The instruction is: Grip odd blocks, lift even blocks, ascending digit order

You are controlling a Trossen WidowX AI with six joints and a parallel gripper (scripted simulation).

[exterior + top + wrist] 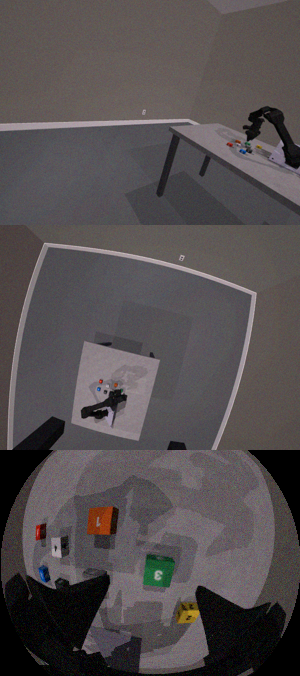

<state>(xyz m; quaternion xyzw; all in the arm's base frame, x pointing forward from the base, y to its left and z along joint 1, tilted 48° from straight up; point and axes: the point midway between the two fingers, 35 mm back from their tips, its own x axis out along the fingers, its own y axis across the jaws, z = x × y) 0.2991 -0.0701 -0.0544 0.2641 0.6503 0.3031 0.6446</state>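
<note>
My gripper (248, 140) (154, 586) is open and empty, above the table with the green block (121, 390) (247, 143) (158, 571), digit 3, ahead between its fingertips in the wrist view. The yellow block (259, 147) (187, 614), digit 2, lies near the right finger in that view; the arm hides it in the top view. The orange block (115, 385) (237, 141) (99, 521) shows 1. White (107, 386) (58, 547), red (100, 381) (229, 144), blue (98, 389) (242, 151) and black (105, 392) (62, 583) blocks have unreadable digits. A grey block (95, 573) is partly behind the left finger.
The blocks stand in a loose cluster on the light table (92, 359) (199, 137), in front of the arm's pale base plate (109, 416) (276, 155). The arm's shadows fall across the table.
</note>
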